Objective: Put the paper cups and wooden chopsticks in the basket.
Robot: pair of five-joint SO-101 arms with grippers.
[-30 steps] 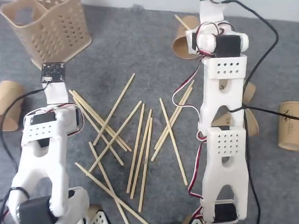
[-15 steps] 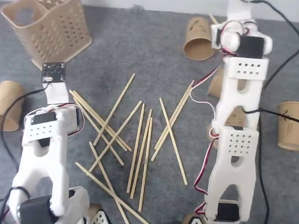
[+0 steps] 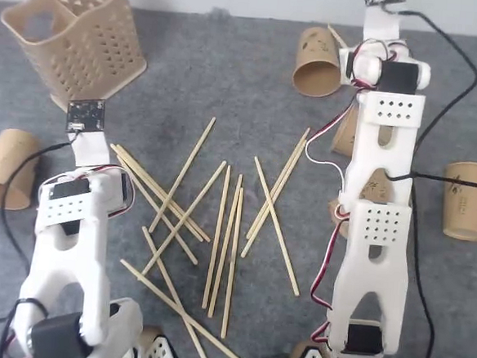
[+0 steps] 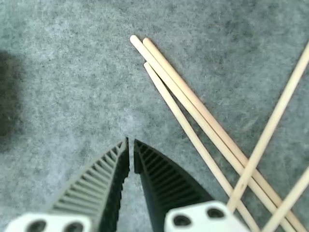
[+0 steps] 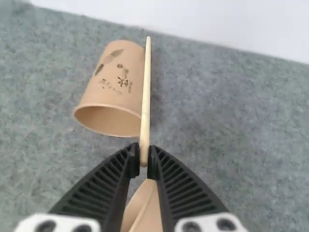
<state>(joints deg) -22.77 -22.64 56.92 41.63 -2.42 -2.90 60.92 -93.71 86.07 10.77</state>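
Observation:
My right gripper [image 5: 143, 150] is shut on one end of a wooden chopstick [image 5: 145, 87], which points away over a paper cup [image 5: 111, 104] lying on its side. From above, that cup [image 3: 319, 52] is at the far edge beside the right arm, with the held chopstick [image 3: 337, 34] next to it. My left gripper [image 4: 130, 142] is shut and holds nothing, just short of the ends of three chopsticks [image 4: 159, 72]. Several chopsticks [image 3: 219, 227] are scattered mid-table. The basket [image 3: 77, 32] stands at the far left.
One cup [image 3: 6, 167] lies at the left edge and another [image 3: 470, 199] at the right edge. More cups [image 3: 344, 131] are partly hidden under the right arm. Grey carpet covers the table, and cables trail from both arms.
The right arm has swung to the right with the chopstick in its gripper. The far cup now lies a little more to the right. The left arm has not moved.

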